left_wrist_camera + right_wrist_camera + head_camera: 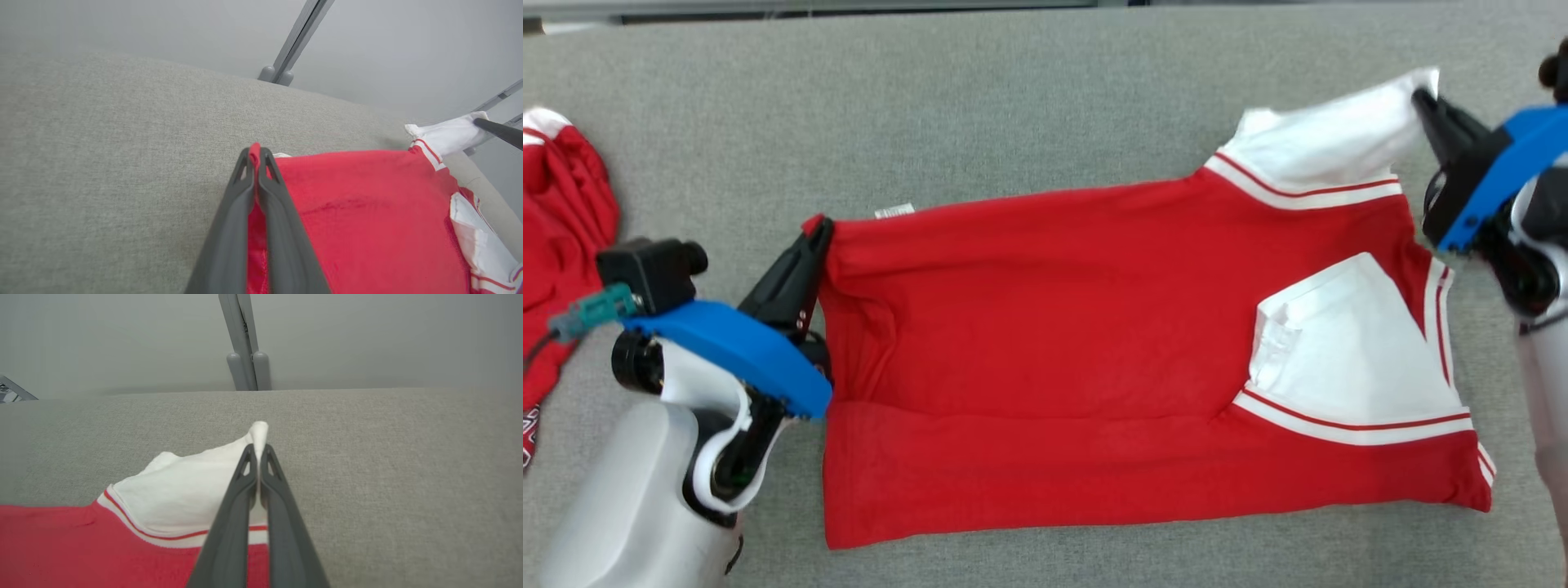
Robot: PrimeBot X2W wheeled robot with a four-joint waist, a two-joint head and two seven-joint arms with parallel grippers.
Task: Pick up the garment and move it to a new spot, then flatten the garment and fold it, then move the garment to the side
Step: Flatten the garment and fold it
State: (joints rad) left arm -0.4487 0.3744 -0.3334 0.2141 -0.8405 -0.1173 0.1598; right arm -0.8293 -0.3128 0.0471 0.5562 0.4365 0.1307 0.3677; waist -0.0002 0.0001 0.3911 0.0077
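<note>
My left gripper [818,233] is clamped shut on the far hem corner of the garment [1045,327]. The left wrist view shows a fold of red cloth pinched between its two dark fingers [282,228]. My right gripper [1421,96] is closed too, biting the tip of the white sleeve [1339,139] at the garment's far shoulder end. I judge the two holds sit at opposite ends of one long edge so that I can draw it taut, then smooth the cloth or carry that edge over towards me for a fold. The edge between them runs nearly straight, with little slack.

The garment, a red shirt with white, red-striped sleeves, lies spread lengthwise, hem towards my left arm and shoulders towards my right. The near sleeve [1347,351] appears folded in over the body, so I take flattening as mostly done and folding as the step in hand. A small label [894,211] peeks out at the garment's far edge, near the left gripper.

Well left of the garment, apart from it, lies a bunched red cloth [564,212]. Everything rests on a grey woven surface [1013,106]. Beyond the garment's far side that surface ends, and a grey metal post [244,355] rises against a plain pale wall [367,335].
</note>
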